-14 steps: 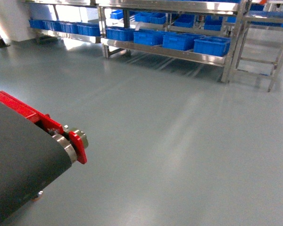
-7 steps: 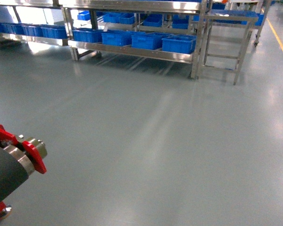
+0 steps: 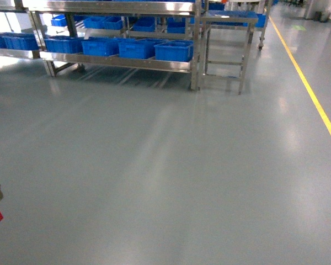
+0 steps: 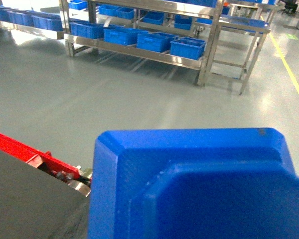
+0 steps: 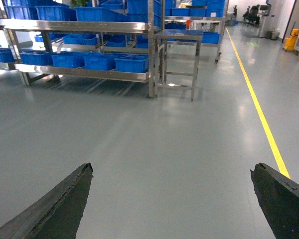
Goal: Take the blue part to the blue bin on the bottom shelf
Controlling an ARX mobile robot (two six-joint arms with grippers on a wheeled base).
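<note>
Across grey floor (image 3: 171,165), shelf bins (image 3: 174,51); right fingers (image 5: 55,209) spread, left perhaps hidden.

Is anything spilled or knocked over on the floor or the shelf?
No, nothing stands out. The grey floor shows only shiny reflections, no spills, and the blue bins sit upright in a row on the bottom shelf.

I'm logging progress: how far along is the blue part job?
Done, apparently: a blue part fills the left wrist view, so it looks picked up, though no fingers show. In hand: carrying it; the right gripper is open and empty. Left: cross the floor to the bottom-shelf bins and drop it in.
</note>
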